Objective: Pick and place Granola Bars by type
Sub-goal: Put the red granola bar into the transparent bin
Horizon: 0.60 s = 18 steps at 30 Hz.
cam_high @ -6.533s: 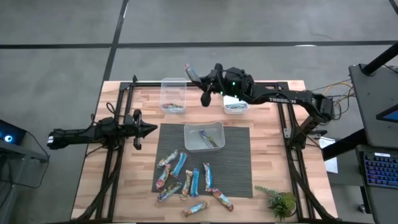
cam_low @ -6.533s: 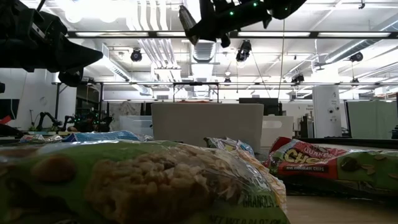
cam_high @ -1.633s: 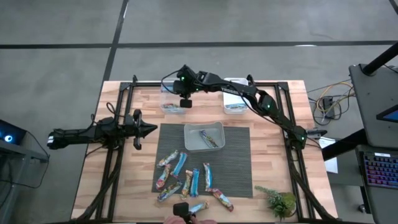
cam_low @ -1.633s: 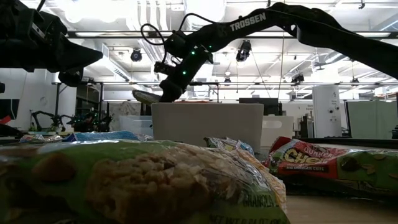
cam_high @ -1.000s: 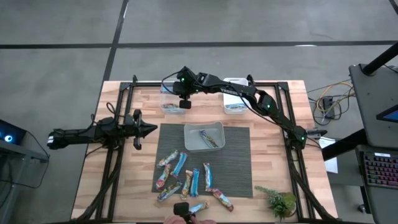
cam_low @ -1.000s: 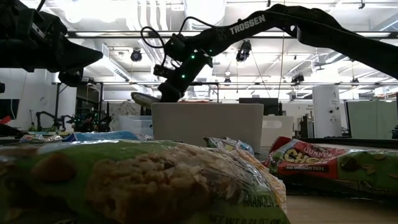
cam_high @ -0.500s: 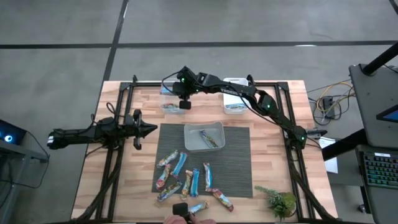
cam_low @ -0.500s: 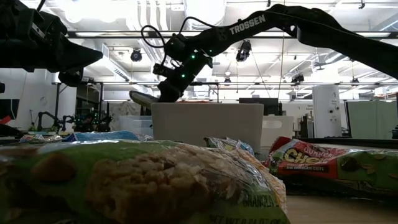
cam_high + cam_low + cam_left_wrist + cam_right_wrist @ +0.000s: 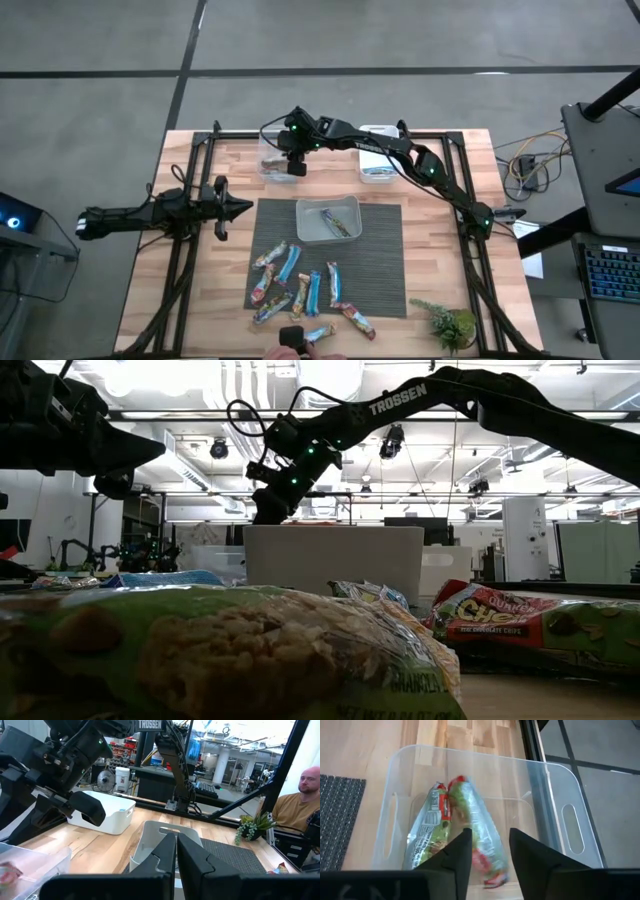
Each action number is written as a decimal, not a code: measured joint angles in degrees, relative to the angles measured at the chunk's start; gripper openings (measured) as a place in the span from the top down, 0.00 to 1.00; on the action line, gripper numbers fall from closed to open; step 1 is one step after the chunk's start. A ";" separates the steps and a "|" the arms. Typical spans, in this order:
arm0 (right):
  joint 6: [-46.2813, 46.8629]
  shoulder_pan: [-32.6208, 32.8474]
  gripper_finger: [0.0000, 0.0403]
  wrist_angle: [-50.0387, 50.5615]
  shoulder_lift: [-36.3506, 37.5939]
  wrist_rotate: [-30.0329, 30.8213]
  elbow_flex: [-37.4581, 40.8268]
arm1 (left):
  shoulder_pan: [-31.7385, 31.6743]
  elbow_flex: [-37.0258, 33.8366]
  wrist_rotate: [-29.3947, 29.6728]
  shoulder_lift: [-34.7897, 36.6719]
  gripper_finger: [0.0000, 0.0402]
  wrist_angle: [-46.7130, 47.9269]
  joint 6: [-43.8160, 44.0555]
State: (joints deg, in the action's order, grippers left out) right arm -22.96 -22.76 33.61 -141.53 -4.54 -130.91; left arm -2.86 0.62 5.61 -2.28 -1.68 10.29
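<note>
My right gripper (image 9: 490, 840) hangs open over the clear far-left tub (image 9: 270, 152), fingers pointing down. In that tub lie two multicoloured granola bars: one flat on the floor (image 9: 432, 827), the other (image 9: 481, 837) blurred under my fingers. Several more bars (image 9: 300, 290), blue and multicoloured, lie on the dark mat near the front. A multicoloured bar (image 9: 335, 222) lies in the centre tub (image 9: 308, 225). My left gripper (image 9: 240, 208) waits shut above the table's left side.
A third tub (image 9: 378, 172) with blue bars stands at the far edge, right of the first. A small green plant (image 9: 450, 322) sits at the near right corner. A person's hand (image 9: 290, 342) shows at the near edge. Bare wood lies on both sides of the mat.
The multicoloured bar that stuck out from my right gripper above the far-left tub is gone from it: the gripper has let go, and the bar has dropped into the tub beside the other one. The arm has stayed over the tub.
</note>
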 joint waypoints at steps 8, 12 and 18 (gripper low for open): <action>-0.15 0.00 0.67 0.07 0.00 0.09 0.00 | -0.01 0.00 0.00 0.00 1.00 -0.02 -0.01; -0.96 0.05 0.72 0.45 0.31 0.20 0.03 | 0.01 0.00 0.00 0.00 1.00 0.01 -0.01; -1.18 0.19 0.89 2.39 2.67 0.17 0.04 | 0.00 0.00 -0.01 0.00 1.00 -0.02 -0.01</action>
State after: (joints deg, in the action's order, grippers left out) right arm -24.14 -22.57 35.99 -138.87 -4.36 -130.87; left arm -2.87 0.62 5.59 -2.28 -1.69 10.28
